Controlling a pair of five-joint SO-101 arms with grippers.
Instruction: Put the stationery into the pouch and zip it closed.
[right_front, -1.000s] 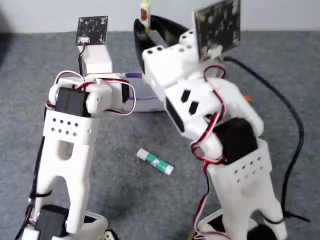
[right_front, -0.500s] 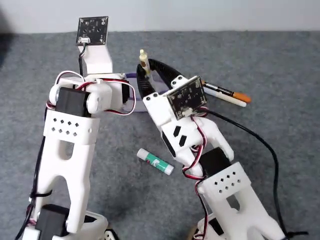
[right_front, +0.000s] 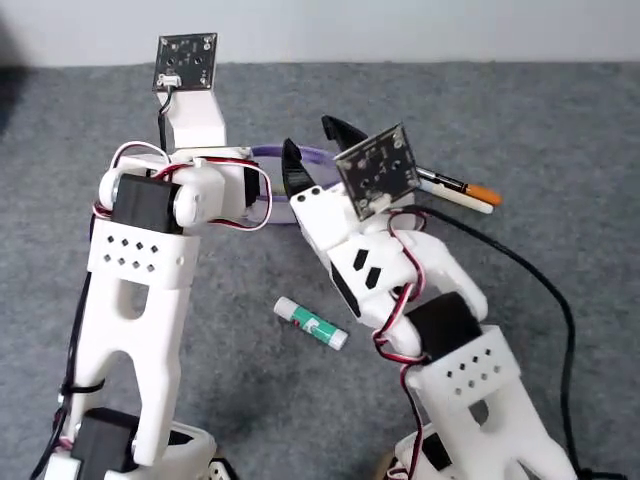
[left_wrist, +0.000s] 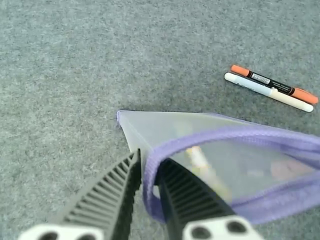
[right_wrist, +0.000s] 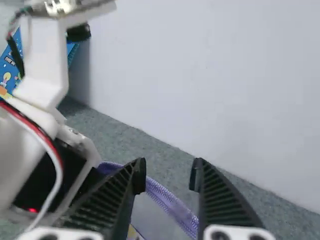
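Left end effector pinched on pouch purple rim. Right end effector parted, empty, above pouch. Markers near pouch; print illegible.

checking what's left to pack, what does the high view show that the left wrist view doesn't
High view adds the green-and-white glue stick lying loose and the right gripper open over the pouch. Left wrist view adds the left gripper clamped on the pouch's purple rim and a pale stick inside. Both share the pouch and two pens.
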